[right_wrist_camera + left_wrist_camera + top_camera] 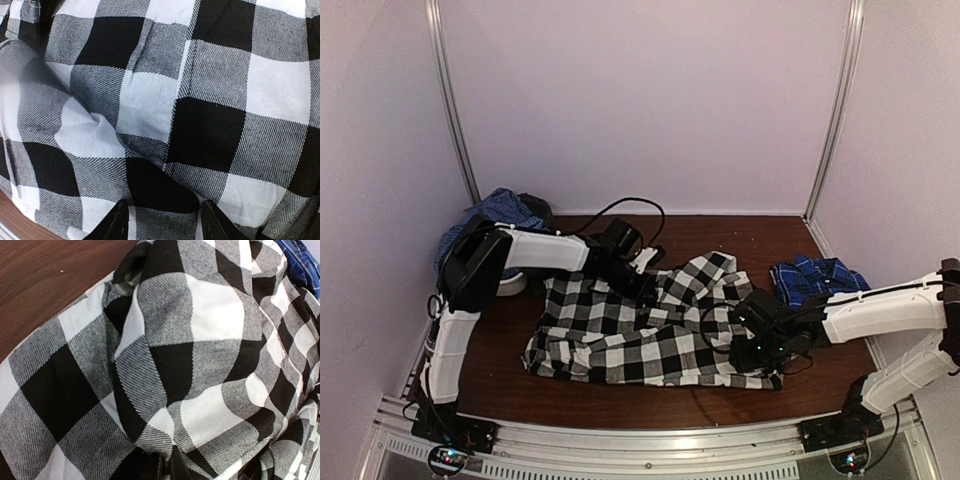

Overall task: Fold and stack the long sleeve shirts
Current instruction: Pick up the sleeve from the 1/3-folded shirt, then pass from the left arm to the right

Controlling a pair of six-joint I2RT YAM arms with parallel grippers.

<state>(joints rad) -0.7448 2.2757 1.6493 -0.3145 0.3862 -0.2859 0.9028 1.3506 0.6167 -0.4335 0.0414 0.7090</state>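
Observation:
The black-and-white check shirt (630, 335) lies spread and rumpled across the middle of the table. My left gripper (642, 285) is at the shirt's far middle part. In the left wrist view the check cloth (190, 365) fills the frame and gathers to a pinched point at the bottom centre, where the dark closed fingertips show. My right gripper (757, 348) is low over the shirt's right near edge. In the right wrist view its fingertips (116, 225) stand apart with flat check cloth (200, 115) between them. A folded royal blue shirt (817, 278) lies at the right; its corner shows in the left wrist view (301, 260).
Another blue plaid cloth (490, 215) is bunched in the back left corner with a small black piece (537, 208) beside it. A white rounded object (512, 285) sits under the left arm. A black cable (630, 205) loops at the back. Walls close in on three sides.

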